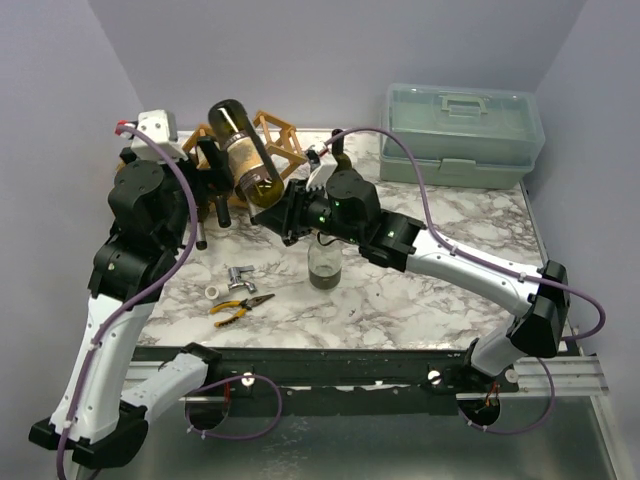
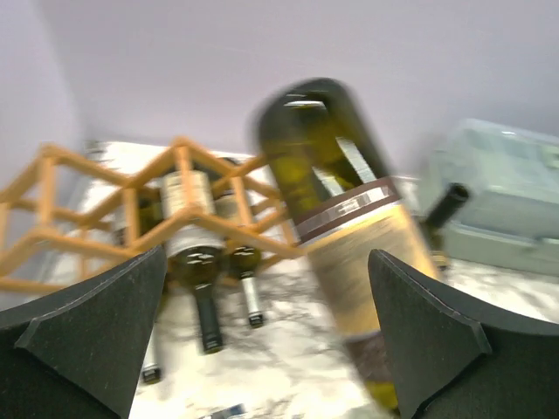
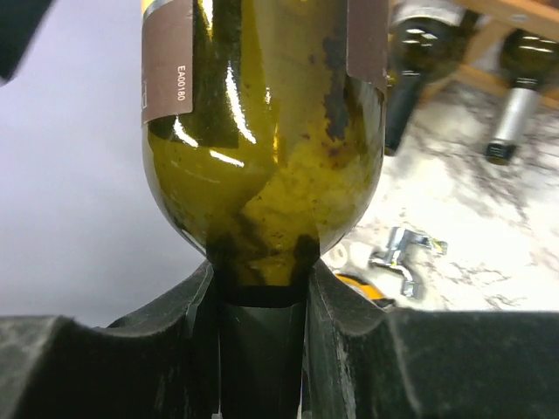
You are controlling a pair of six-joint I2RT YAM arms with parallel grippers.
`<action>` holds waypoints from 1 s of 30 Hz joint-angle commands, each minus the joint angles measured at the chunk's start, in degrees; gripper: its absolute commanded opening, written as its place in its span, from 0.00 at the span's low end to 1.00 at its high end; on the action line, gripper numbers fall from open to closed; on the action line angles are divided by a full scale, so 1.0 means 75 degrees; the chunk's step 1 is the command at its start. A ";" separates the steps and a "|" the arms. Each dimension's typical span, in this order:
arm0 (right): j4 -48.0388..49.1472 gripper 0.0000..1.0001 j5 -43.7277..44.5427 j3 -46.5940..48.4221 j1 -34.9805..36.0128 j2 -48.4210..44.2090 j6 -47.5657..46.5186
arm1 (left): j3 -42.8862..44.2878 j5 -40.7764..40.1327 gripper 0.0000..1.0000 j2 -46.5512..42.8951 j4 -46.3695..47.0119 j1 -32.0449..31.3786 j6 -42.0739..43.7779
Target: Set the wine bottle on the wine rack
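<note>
Top external: right gripper (image 1: 280, 205) clamped on wine bottle (image 1: 243, 150) neck, base-up long axis leaning back-left toward wine rack (image 1: 278, 135); left gripper (image 1: 210, 195) beside rack, wide open, empty.

The wine bottle (image 1: 245, 150) is olive-green glass with a tan label edged by a brown band. The wine rack (image 2: 182, 175) is light-brown wood. The tabletop (image 1: 430, 290) is white marble veined grey. The toolbox (image 1: 462, 135) is translucent pale green. The pliers (image 1: 241, 306) have yellow handles. The wall (image 1: 330, 50) is pale lilac.
</note>
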 commanded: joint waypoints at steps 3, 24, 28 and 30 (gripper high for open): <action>0.2121 0.01 0.1106 -0.0067 -0.0291 -0.0331 0.0669 | -0.0342 -0.0303 0.99 -0.0594 -0.0936 0.0232 0.0401; -0.0309 0.01 0.4192 0.0448 0.1352 0.0466 0.0964 | 0.2335 0.1702 0.90 0.3547 -0.1167 0.3029 -0.0476; -0.0645 0.01 0.4640 0.0720 0.1591 0.0787 0.0829 | 0.2576 0.2263 0.88 0.4572 -0.1225 0.3299 -0.0414; -0.0757 0.01 0.4751 0.0731 0.1654 0.0934 0.0892 | 0.2650 0.2204 0.86 0.5055 -0.1133 0.3313 -0.0213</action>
